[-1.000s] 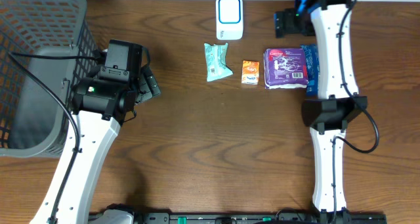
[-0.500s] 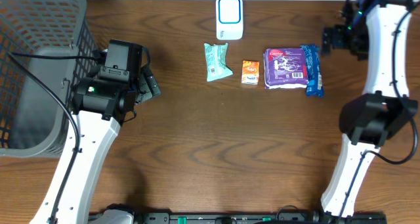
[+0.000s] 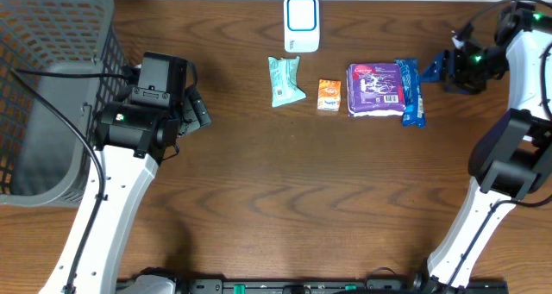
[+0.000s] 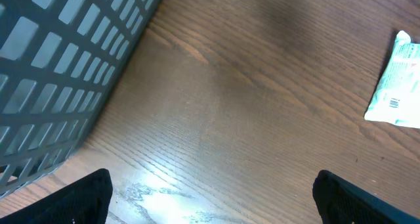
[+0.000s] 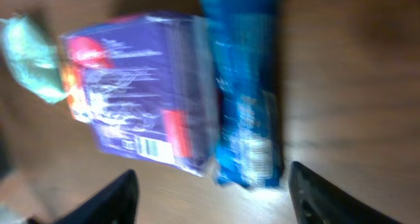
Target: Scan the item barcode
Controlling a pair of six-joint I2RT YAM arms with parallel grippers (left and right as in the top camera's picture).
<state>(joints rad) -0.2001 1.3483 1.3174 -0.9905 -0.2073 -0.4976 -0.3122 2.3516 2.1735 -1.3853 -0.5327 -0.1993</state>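
Observation:
Four items lie in a row at the back of the table: a green packet (image 3: 284, 79), a small orange box (image 3: 329, 95), a purple pack (image 3: 375, 90) with its barcode facing up, and a blue packet (image 3: 411, 91). A white scanner (image 3: 302, 22) sits behind them. My right gripper (image 3: 434, 70) hovers just right of the blue packet, open and holding nothing. Its wrist view, blurred, shows the blue packet (image 5: 246, 86) and purple pack (image 5: 147, 92) ahead of the open right gripper (image 5: 213, 198). My left gripper (image 3: 198, 111) stays open over bare wood at the left, seen again in the left wrist view (image 4: 213, 207).
A large grey mesh basket (image 3: 52, 87) fills the left back corner, close beside the left arm; its wall (image 4: 59, 66) takes up the left of the left wrist view. The green packet (image 4: 397, 79) shows at that view's right edge.
The right arm has swung from the back beside the scanner out to the right and come down beside the blue packet. The left arm and the items have not moved.

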